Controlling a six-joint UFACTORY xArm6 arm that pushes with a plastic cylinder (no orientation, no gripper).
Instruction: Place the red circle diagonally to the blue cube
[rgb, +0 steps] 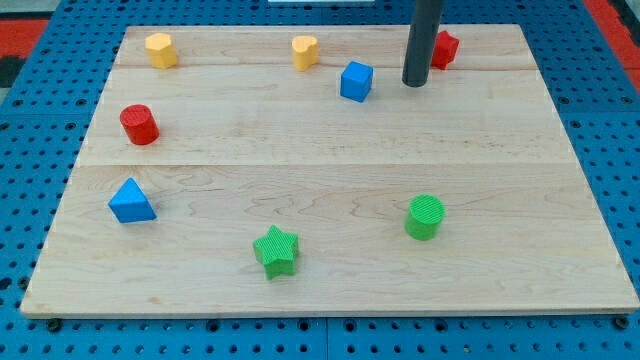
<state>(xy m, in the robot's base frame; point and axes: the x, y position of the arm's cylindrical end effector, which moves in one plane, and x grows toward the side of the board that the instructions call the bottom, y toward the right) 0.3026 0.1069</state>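
The rod partly hides a red block behind it.

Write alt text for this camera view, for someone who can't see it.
A dark rod's tip rests near the top of a wooden board, just right of a blue cube; the red circle sits far left. Six other coloured blocks lie scattered.

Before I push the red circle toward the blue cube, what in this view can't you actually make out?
- Red block at the view's top right: partly hidden behind my rod, so its shape is unclear.
- My tip: whether it touches that red block cannot be told.
- Rod's upper part and the arm: cut off by the view's top edge.
- Yellow block left of the blue cube: shape uncertain.
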